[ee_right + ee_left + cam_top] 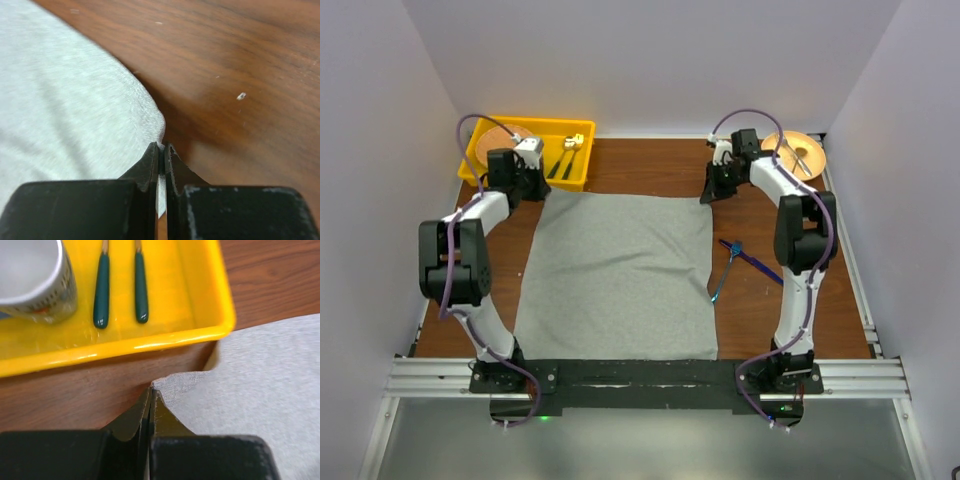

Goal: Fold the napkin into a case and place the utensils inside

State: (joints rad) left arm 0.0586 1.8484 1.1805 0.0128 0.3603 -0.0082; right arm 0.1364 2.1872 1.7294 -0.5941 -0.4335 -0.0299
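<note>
– Since the napkin (615, 275), flat mid-frame, looks soft and light, where do we hold it?
– At its upper corners: our left gripper (151, 396) and right gripper (162, 150) are pinched together on them. We expect sagging between.

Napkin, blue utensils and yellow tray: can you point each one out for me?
napkin (615, 275): top external view, middle of the flat grey cloth.
blue utensils (750, 260): top external view, on one blue handle.
yellow tray (150, 346): left wrist view, on its near rim.
</note>
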